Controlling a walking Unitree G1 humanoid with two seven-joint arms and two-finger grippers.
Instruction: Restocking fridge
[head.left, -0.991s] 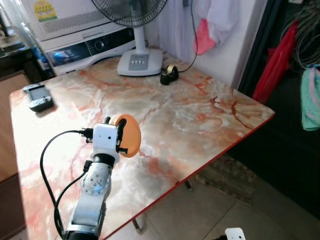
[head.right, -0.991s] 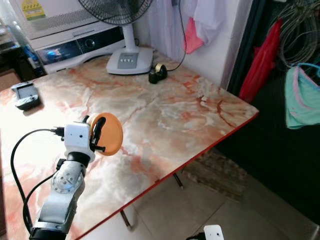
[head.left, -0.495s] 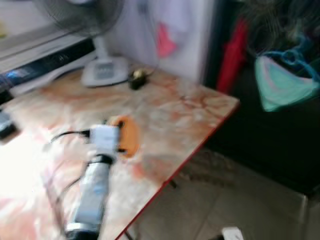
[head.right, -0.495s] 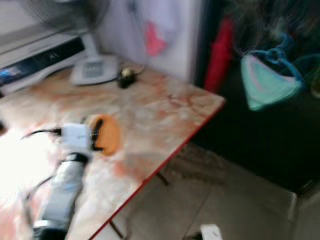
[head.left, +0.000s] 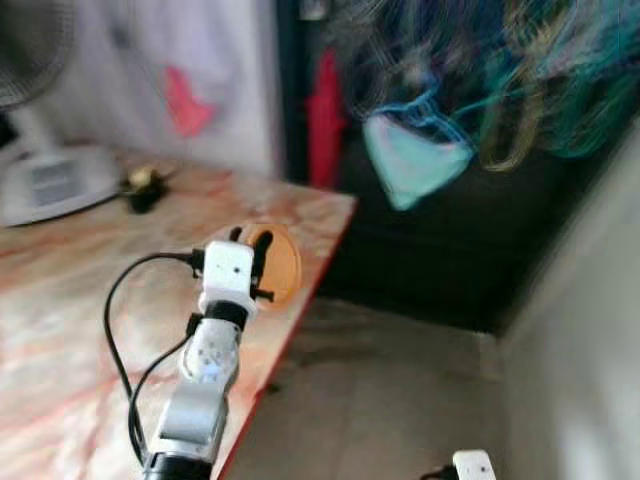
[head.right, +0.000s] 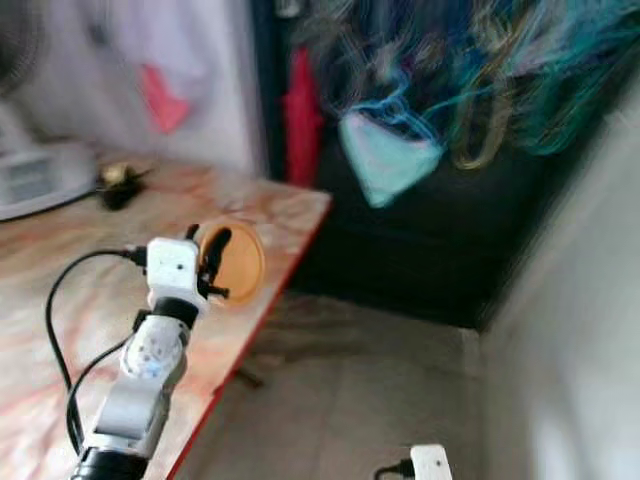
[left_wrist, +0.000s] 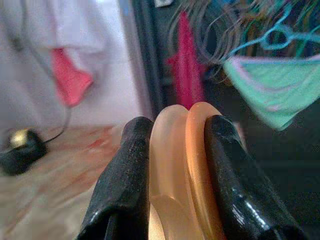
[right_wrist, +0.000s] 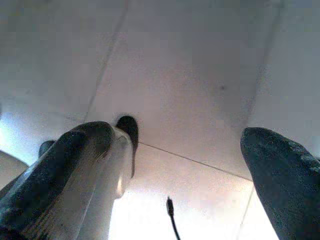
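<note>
My left gripper (head.left: 255, 262) is raised over the table's right edge and shut on a round, flat orange piece (head.left: 281, 266) held on edge. In the left wrist view the two black fingers (left_wrist: 125, 175) squeeze this orange piece (left_wrist: 186, 165) from both sides; it looks like two thin translucent discs pressed together. My right gripper (right_wrist: 180, 145) hangs low over the tiled floor (right_wrist: 190, 75), its fingers wide apart with nothing between them. The head views are blurred.
A marble-patterned table (head.left: 60, 300) with a red rim lies to the left, with a white fan base (head.left: 50, 185) and a small dark tape dispenser (head.left: 140, 187) at its back. Ahead, a dark opening holds a red item (head.left: 325, 120) and a teal garment (head.left: 410, 160). A pale wall (head.left: 590, 350) rises on the right.
The whole view has swung to the right: the table has slid left and the dark opening with hanging clothes has come to the centre. My left gripper still holds the orange piece.
</note>
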